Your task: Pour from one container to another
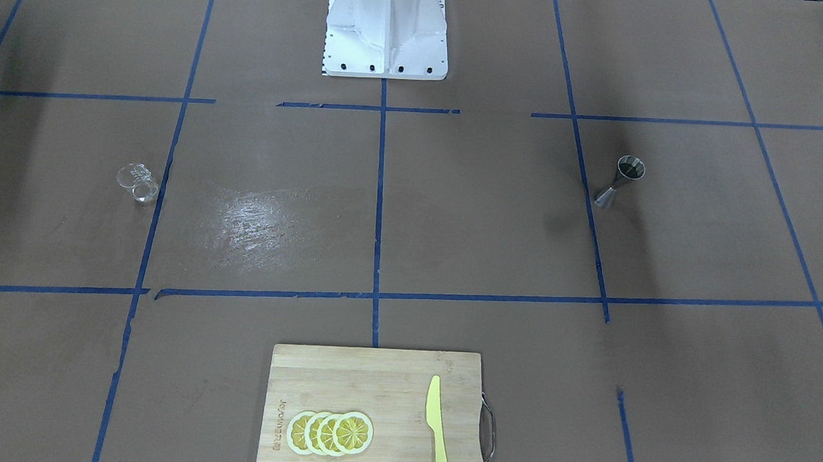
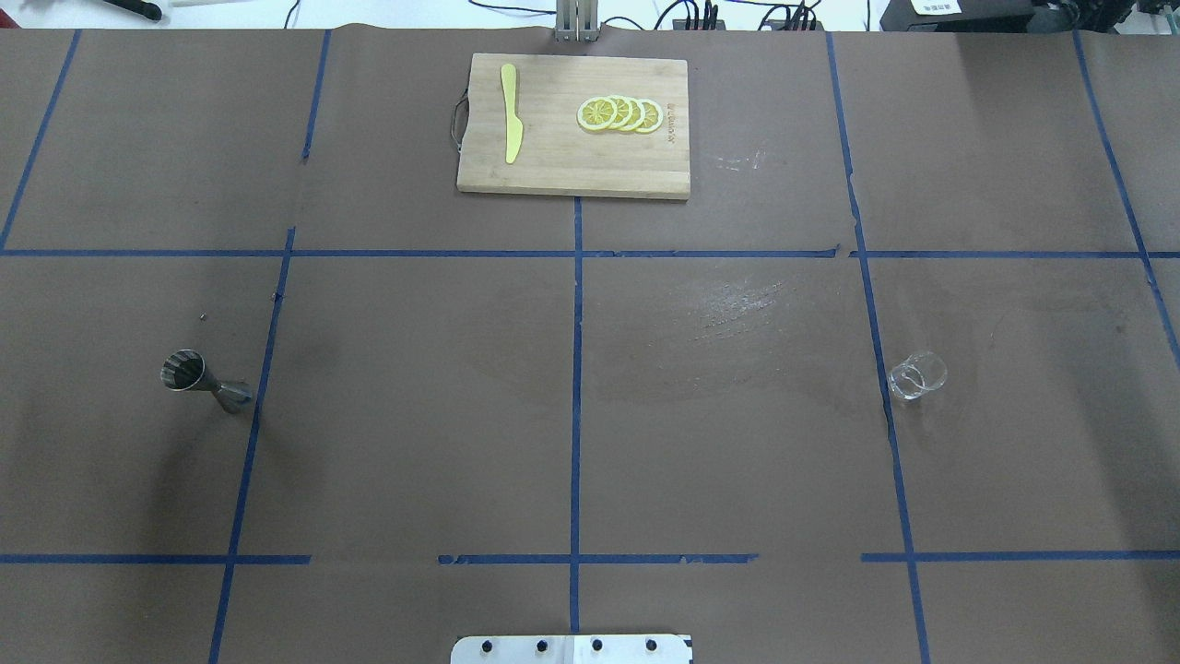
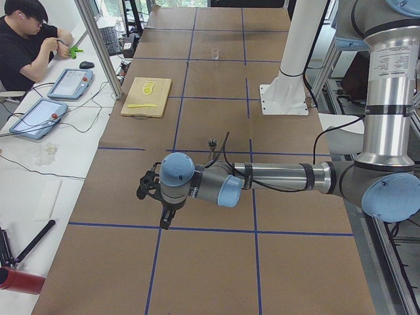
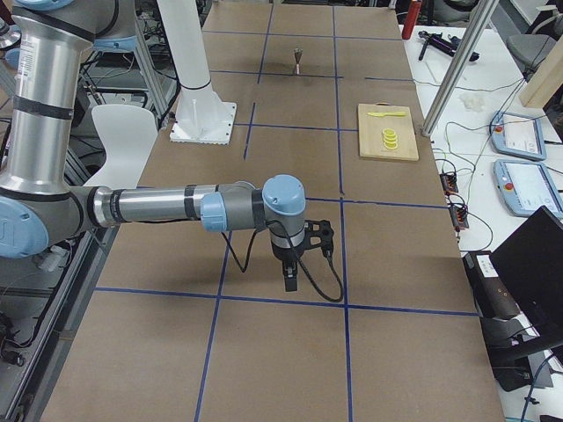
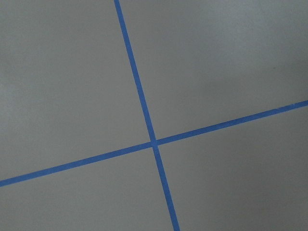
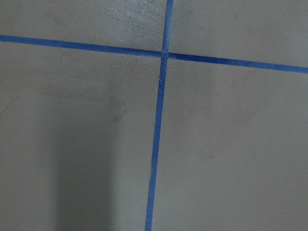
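Note:
The clear glass cup (image 2: 916, 376) stands alone on the table's right half in the overhead view, also seen as the cup (image 1: 137, 182) in the front-facing view. The steel jigger (image 2: 205, 380) stands on the left half, with the jigger (image 1: 620, 182) near a blue tape line. No arm is near either. My left gripper (image 3: 165, 213) hangs over the table in the left side view, pointing down, far from the jigger. My right gripper (image 4: 291, 277) hangs likewise in the right side view. Both are open. Both wrist views show only brown table and tape.
A wooden cutting board (image 2: 553, 166) lies at the far middle edge, carrying a yellow knife (image 2: 511, 112) and several lemon slices (image 2: 619, 113). The robot's white base (image 1: 387, 25) stands at the near middle. Blue tape lines grid the brown surface. An operator (image 3: 26, 46) sits beside the table.

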`<action>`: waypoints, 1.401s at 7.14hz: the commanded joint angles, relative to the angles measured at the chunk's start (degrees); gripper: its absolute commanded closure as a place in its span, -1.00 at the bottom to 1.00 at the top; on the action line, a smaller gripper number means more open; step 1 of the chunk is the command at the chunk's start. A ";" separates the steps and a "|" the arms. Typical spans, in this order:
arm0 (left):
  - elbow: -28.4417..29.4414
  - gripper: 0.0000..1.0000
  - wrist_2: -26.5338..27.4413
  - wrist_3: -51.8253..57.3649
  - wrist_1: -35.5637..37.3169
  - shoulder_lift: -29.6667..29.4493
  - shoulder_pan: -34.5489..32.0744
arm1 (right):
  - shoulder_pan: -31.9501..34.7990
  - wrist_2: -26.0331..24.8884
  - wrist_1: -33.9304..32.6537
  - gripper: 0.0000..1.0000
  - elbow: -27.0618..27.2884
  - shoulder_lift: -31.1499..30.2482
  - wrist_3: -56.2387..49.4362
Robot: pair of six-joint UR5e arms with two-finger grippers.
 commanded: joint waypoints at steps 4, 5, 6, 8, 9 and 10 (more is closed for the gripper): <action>-0.55 -1.00 -0.14 -0.03 -0.19 1.50 0.18 | -0.03 0.99 0.02 -1.00 -2.01 0.45 0.15; -0.81 -1.00 0.03 -0.03 0.08 2.11 0.18 | -0.03 2.82 -0.16 -1.00 -2.62 0.46 0.24; -1.08 -1.00 0.03 -0.03 0.86 2.03 0.52 | -0.03 3.28 -0.16 -1.00 -2.89 0.64 0.16; -2.56 -1.00 0.12 0.05 6.29 1.94 0.62 | 0.06 2.58 0.89 -1.00 -2.98 0.29 -0.89; -2.92 -1.00 0.12 -0.03 6.32 2.12 0.53 | 0.06 2.58 0.37 -1.00 -2.81 0.81 -0.90; -2.92 -1.00 0.04 0.05 6.23 2.38 0.53 | 0.06 2.58 0.10 -1.00 -2.89 1.08 -0.90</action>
